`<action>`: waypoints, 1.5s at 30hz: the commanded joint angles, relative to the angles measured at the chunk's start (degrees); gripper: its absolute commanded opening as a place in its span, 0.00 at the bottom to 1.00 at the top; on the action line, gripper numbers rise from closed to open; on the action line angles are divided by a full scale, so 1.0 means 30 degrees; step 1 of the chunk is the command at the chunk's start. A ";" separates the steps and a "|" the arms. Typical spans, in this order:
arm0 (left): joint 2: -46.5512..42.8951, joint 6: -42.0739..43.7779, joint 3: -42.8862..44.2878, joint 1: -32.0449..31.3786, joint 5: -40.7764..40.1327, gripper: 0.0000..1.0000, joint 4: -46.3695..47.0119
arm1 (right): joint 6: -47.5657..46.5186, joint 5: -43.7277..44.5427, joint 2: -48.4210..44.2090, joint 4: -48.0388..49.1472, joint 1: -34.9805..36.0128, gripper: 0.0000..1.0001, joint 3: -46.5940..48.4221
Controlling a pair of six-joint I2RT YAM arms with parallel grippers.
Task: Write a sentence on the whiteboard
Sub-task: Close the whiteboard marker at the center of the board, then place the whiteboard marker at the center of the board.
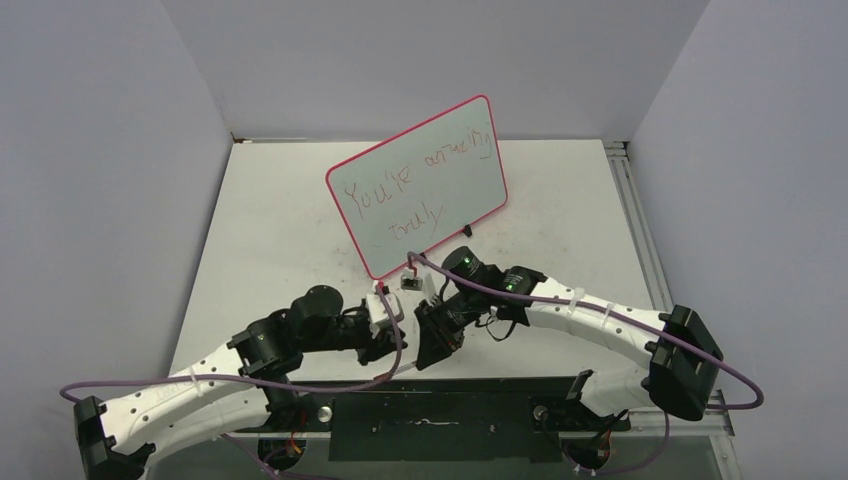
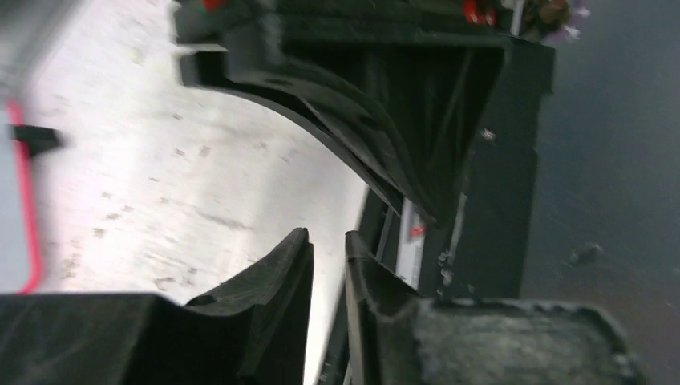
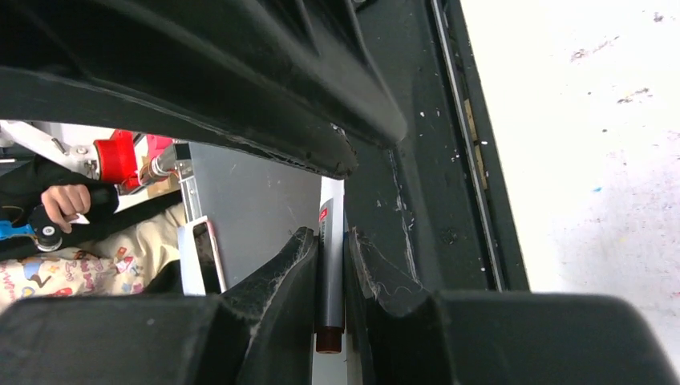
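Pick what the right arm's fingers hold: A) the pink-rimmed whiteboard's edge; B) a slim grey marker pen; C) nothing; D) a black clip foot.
B: in the right wrist view the black fingers pinch a slim grey marker pen between them.

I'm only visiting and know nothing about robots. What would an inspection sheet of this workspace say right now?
surface: white table, faintly smudged.
job's things: pink-rimmed white whiteboard standing propped up; reddish-brown handwritten sentence on it, in two lines; grey-barrelled marker.
clutter: nothing seen.
grippers: right gripper shut on the marker; left gripper fingers narrowly apart, nothing between them.
cables: purple cables loop along both arms.
surroundings: pale grey walls; a person's hand beyond the table's near edge.
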 commanded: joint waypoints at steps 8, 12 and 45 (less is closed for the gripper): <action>-0.2035 -0.0587 0.1291 0.2922 -0.5017 0.68 0.1732 | -0.1435 0.3998 -0.1972 -0.1132 -0.6195 0.05 0.0531; -0.2984 -0.1258 0.1362 0.4509 -0.6797 0.78 0.1451 | -0.0769 0.6919 -0.3239 -0.1115 -0.8760 0.05 0.0282; -0.0645 -0.5641 0.2275 2.1038 -0.5877 0.96 -0.0103 | 0.2454 1.9456 -0.0158 0.9835 -1.6157 0.29 -0.6302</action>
